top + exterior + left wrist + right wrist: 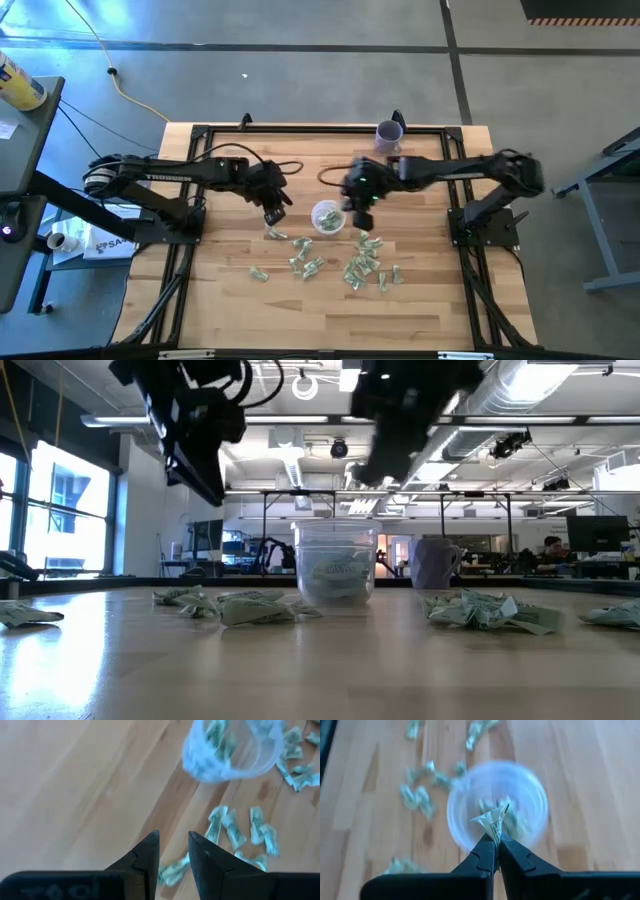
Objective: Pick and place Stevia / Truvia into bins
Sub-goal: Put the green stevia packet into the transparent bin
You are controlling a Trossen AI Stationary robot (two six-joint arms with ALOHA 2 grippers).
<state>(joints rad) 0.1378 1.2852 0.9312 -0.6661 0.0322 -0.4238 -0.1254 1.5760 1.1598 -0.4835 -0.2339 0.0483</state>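
Note:
Pale green and white Stevia sachets (362, 268) lie scattered flat on the wooden table, nearer than the clear plastic cup (327, 217), which stands upright and holds some sachets (336, 575). My right gripper (497, 841) hangs above the cup (497, 805), shut on one sachet. My left gripper (174, 846) hovers to the left of the cup (235, 747), open a little, over loose sachets (235, 827), holding nothing. My right gripper pinches one crumpled sachet (494, 821) between its two fingertips, coming from above and pointing down. The sachet is lifted clear and sticks out past the fingertips, over the cup's mouth.
A second, purple-tinted cup (389, 133) stands near the table's far edge, seen behind the clear cup as a cup (434, 563) in the low view. A black frame (300, 128) borders the table. Bare wood (75, 785) lies left of the cup.

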